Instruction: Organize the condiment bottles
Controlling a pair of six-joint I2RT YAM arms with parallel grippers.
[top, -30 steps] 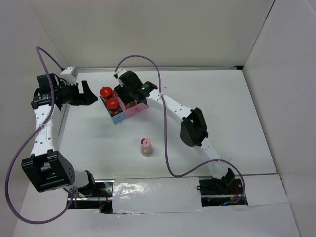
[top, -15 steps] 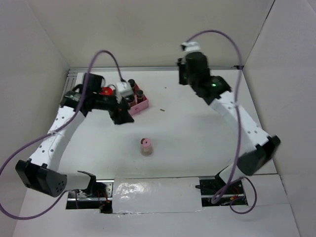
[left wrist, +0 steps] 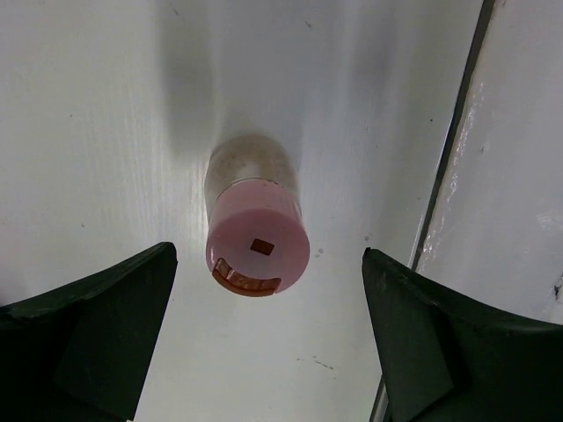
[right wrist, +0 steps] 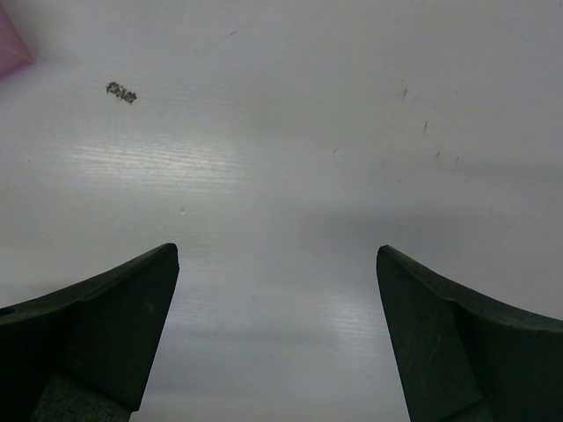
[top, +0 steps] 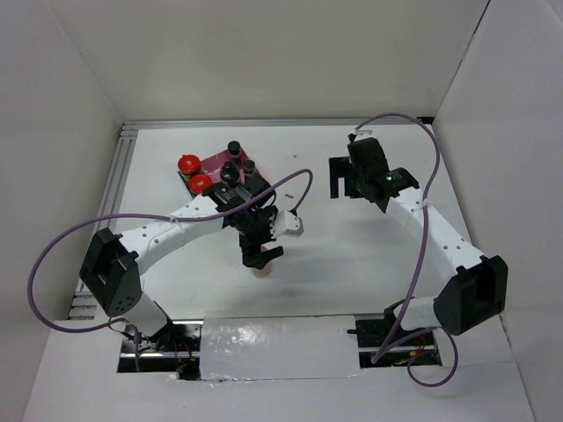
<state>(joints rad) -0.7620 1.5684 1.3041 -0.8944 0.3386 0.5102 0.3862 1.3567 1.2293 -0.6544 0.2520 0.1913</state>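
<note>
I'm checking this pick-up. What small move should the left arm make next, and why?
Probably lower the left gripper straight down around the pink-capped jar: its fingers are open either side of the upright jar and not touching it.

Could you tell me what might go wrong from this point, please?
The pink-capped bottle stands free inside the open left gripper; an uneven close might tip it. The tray holds five bottles close together, so setting this one in could knock a neighbour.
</note>
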